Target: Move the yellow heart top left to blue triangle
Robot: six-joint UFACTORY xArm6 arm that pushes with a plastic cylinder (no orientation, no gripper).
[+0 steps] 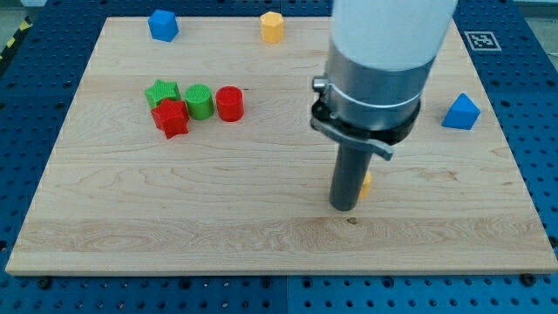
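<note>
The yellow heart (366, 181) shows only as a small yellow sliver, mostly hidden behind my rod near the board's middle right. My tip (343, 208) rests on the board just to the view's left of and below that sliver, touching or almost touching it. The blue triangle (461, 112) sits near the board's right edge, up and to the view's right of the heart.
A blue block (163, 24) and a yellow hexagon (272, 26) sit at the board's top edge. A green star (161, 91), red star (171, 118), green cylinder (199, 101) and red cylinder (229, 103) cluster at the left.
</note>
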